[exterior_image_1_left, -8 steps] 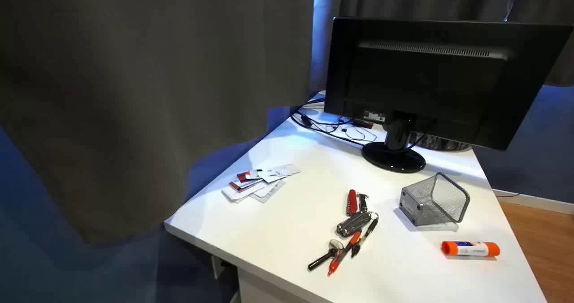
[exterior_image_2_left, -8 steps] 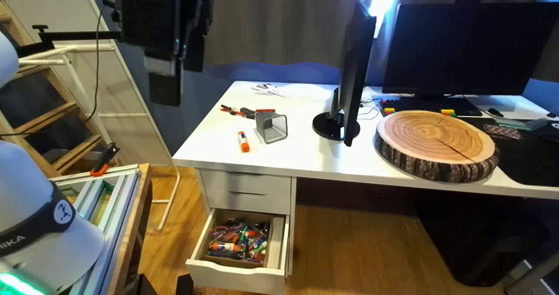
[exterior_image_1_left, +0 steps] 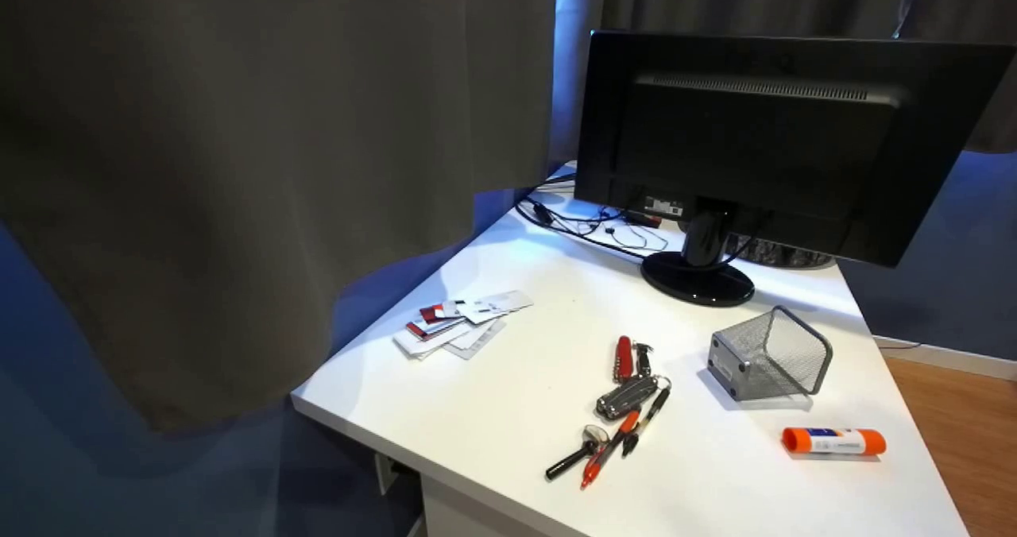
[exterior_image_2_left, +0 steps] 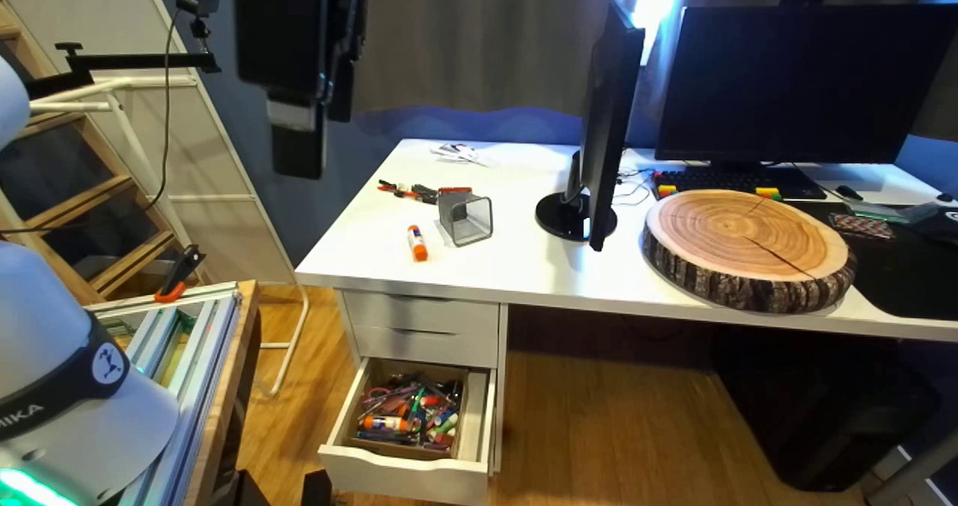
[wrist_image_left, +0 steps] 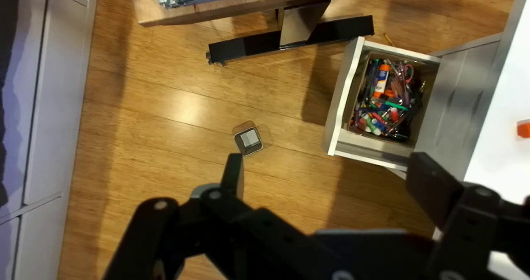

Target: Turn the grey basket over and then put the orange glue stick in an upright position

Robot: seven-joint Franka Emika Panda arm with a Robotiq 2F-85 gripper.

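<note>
The grey basket (exterior_image_1_left: 755, 354) lies on its side on the white desk, its footed base facing left and its open mouth facing right in that exterior view. It also shows in an exterior view (exterior_image_2_left: 465, 220) with its mouth toward the camera. The orange glue stick (exterior_image_1_left: 834, 441) lies flat on the desk near the basket, apart from it; it also shows in an exterior view (exterior_image_2_left: 417, 243). An orange end (wrist_image_left: 523, 129) shows at the right edge of the wrist view. My gripper (wrist_image_left: 328, 166) is open and empty, high in the air left of the desk (exterior_image_2_left: 318, 132).
Pens and tools (exterior_image_1_left: 628, 398), cards (exterior_image_1_left: 461, 322) and a monitor (exterior_image_1_left: 779, 148) stand or lie on the desk. An open drawer (wrist_image_left: 341, 97) below holds stationery, including another orange glue stick (wrist_image_left: 381, 80). A small square mesh holder (wrist_image_left: 248, 141) is on the floor. A wooden workbench (exterior_image_2_left: 243, 326) stands left.
My gripper has moved slightly to the right in an exterior view and stays open high up. The basket and the glue stick have not moved.
</note>
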